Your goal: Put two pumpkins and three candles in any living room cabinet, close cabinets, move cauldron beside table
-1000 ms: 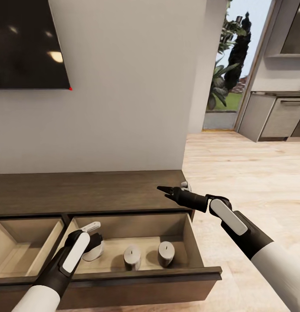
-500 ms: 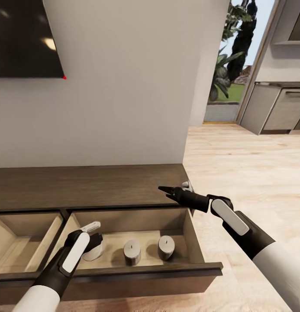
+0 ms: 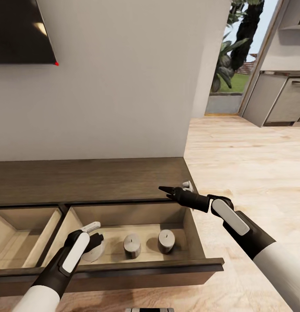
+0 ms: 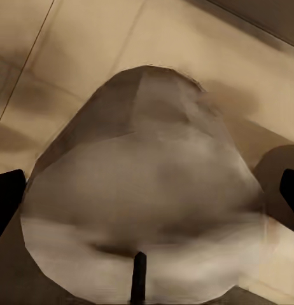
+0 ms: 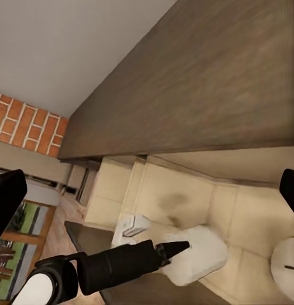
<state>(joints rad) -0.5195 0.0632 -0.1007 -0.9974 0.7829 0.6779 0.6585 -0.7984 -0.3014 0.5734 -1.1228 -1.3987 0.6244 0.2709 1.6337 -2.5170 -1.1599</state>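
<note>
The long dark-brown cabinet (image 3: pixel 89 180) has two drawers pulled out. Two candles stand in the right drawer (image 3: pixel 137 266): one in the middle (image 3: pixel 132 245), one at the right (image 3: pixel 166 241); the left one is still up at my left gripper, tilted. My left gripper (image 3: pixel 95 234) reaches down into that drawer, open, its fingers either side of the left candle (image 4: pixel 147 184). My right gripper (image 3: pixel 163 190) hovers open over the cabinet top near its right end, holding nothing. The right wrist view looks down on the left arm (image 5: pixel 115 267), the left candle (image 5: pixel 198 254) and the cabinet top (image 5: pixel 217 76).
The left drawer (image 3: pixel 4 255) also stands open, showing a pale interior. A dark TV (image 3: pixel 17 34) hangs on the wall above. Wooden floor (image 3: pixel 253 164) stretches right toward grey kitchen cupboards (image 3: pixel 288 102) and a garden doorway (image 3: pixel 230 69). A small white object (image 3: pixel 188 185) sits at the cabinet's right end.
The room has slid up a little, so the camera has tilted down. Only the middle and right candles keep their places relative to the drawer; both arms and the left candle have shifted against it.
</note>
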